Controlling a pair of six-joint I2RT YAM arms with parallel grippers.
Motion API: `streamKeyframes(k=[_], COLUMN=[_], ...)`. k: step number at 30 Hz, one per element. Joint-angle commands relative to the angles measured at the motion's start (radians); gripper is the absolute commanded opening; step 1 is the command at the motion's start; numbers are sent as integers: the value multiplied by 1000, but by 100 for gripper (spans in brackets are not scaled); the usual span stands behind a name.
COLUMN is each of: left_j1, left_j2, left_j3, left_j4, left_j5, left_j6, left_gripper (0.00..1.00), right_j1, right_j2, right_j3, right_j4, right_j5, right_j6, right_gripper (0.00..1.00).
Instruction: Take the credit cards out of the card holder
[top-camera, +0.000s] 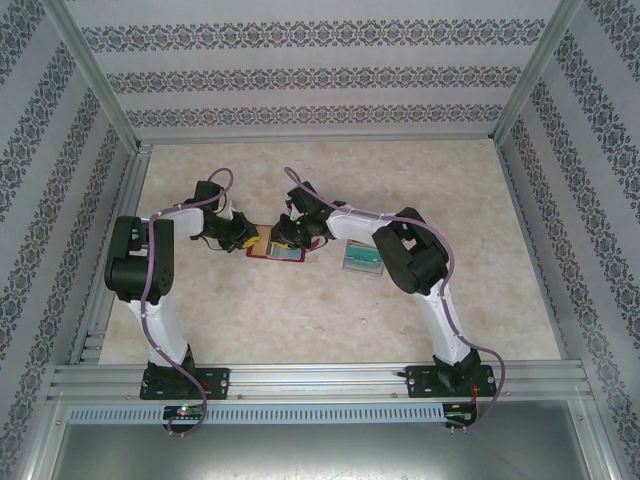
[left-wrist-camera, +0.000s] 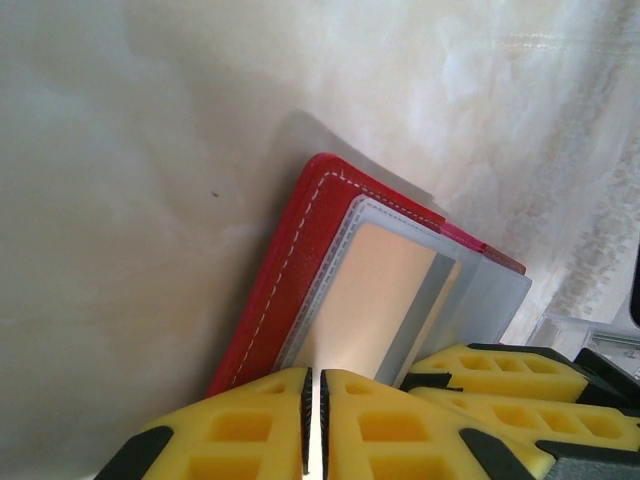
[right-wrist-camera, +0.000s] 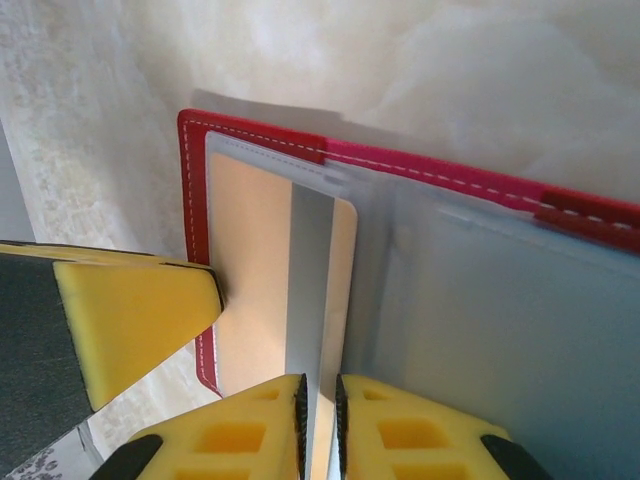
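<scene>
Plainly, everything turned on the holder (right-wrist-camera: 450, 175), which lay open and flat on the surface (top-camera: 300, 330) between the two arms, its clear pockets facing up. The left claw (left-wrist-camera: 312, 420) sat at the holder's left edge with only a thin slit between its pads. It looked pinched on that edge to pin the holder down, and one of its pads (right-wrist-camera: 135, 315) touched the red rim. The right claw (right-wrist-camera: 320, 425) met the holder at the beige card's long edge, by the fold. It was likewise narrowed to a slit and seemed nipped on that edge, though whether it also caught the pocket film could not be told. The card lay in the half of the holder nearer the left claw. Its long axis ran straight away from the right claw, in line with the slit, and its far rounded corner sat close to the fold. So the right arm was the one placed to draw. A pull sideways, toward the fold, looked the likely way out, with the left arm holding against it. A teal card (top-camera: 362, 260) lay apart to the right of the holder, already out.
</scene>
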Motion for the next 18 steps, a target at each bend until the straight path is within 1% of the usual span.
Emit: streamKeyframes(k=[1, 4, 5, 10, 18], left_j1=[0, 0, 0, 0, 0], left_j2=[-3, -4, -4, -4, -6], left_j3=[-13, -13, -14, -14, -9], left_j4=[-32, -32, -32, -31, -51], left_j5=[-13, -13, -12, -14, -40], left_j6=[19, 18, 18, 18, 24], left_gripper=[14, 14, 14, 14, 14], right_j1=[7, 7, 7, 5, -14], right_j2=[29, 34, 36, 30, -21], right_j3=[30, 35, 33, 17, -47], right_j4=[25, 25, 26, 43, 73], right_j5=[-25, -34, -35, -34, -22], right_j6=[20, 21, 24, 29, 26], right_gripper=[19, 19, 17, 0, 0])
